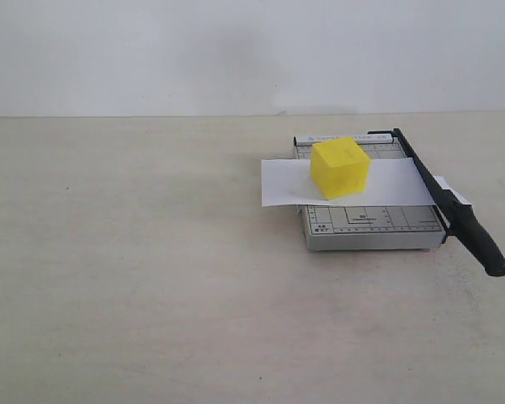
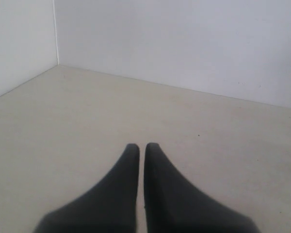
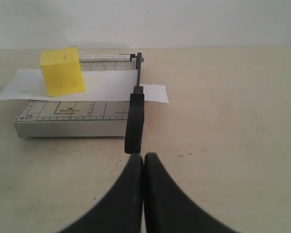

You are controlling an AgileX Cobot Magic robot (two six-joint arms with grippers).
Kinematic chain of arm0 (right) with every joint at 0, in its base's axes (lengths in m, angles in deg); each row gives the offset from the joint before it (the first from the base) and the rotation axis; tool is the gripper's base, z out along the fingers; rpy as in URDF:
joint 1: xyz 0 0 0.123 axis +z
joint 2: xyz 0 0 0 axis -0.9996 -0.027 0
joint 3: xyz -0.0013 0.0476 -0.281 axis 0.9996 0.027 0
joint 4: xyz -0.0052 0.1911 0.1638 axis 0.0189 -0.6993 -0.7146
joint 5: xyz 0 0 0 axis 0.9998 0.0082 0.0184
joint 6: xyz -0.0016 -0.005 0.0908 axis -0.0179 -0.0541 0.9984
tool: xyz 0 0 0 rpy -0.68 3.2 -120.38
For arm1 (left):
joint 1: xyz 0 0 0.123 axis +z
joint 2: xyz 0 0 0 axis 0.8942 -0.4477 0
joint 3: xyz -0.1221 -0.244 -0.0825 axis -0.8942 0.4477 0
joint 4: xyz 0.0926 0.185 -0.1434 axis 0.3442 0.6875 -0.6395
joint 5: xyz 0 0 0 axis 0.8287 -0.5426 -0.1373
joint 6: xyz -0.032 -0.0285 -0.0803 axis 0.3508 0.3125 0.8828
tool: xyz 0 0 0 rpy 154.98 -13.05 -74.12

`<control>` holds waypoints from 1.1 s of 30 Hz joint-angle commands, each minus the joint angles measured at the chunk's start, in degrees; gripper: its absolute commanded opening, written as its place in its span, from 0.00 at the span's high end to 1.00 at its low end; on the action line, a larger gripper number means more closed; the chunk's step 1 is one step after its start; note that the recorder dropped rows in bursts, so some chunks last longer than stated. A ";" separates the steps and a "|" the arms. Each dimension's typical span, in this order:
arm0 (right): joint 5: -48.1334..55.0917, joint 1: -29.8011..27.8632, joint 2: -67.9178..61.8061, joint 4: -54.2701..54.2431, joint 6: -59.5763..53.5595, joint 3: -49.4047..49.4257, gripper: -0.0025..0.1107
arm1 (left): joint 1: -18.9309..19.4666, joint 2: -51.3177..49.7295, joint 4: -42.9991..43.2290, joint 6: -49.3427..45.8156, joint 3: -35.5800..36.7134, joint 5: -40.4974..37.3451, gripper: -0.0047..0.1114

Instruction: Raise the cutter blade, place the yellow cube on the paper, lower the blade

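The yellow cube [image 1: 341,167] [image 3: 62,71] rests on the white paper [image 1: 278,182] [image 3: 106,86], which lies across the grey cutter base [image 1: 370,224] [image 3: 68,116]. The cutter blade [image 1: 451,207] [image 3: 135,115] is down along the base's right edge, its thick handle pointing toward the front. My right gripper [image 3: 144,156] is shut and empty, hanging just short of the handle's end. My left gripper [image 2: 141,146] is shut and empty over bare table, far from the cutter. Neither arm shows in the exterior view.
A beige table [image 1: 135,269] carries the cutter at its right rear. A white wall [image 1: 151,50] runs behind it, and the left wrist view shows a wall corner [image 2: 56,43].
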 commanded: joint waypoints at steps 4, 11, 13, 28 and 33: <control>1.92 0.03 0.48 2.65 7.82 -0.07 0.98 | 0.21 0.19 -0.46 0.57 0.33 0.04 0.92; 1.92 0.03 0.48 2.50 7.82 -0.07 0.98 | 0.21 0.19 -0.46 0.57 0.33 0.04 0.92; 1.92 0.03 0.48 2.50 7.82 -0.07 0.98 | 0.21 0.19 -0.46 0.57 0.33 0.04 0.92; 1.92 0.03 0.48 2.50 7.82 -0.07 0.98 | -2.14 0.19 -1.85 -19.38 0.67 -8.30 0.92; 1.92 0.03 0.48 2.50 7.82 -0.07 0.98 | -3.01 0.19 -17.10 -30.53 0.67 -7.63 0.92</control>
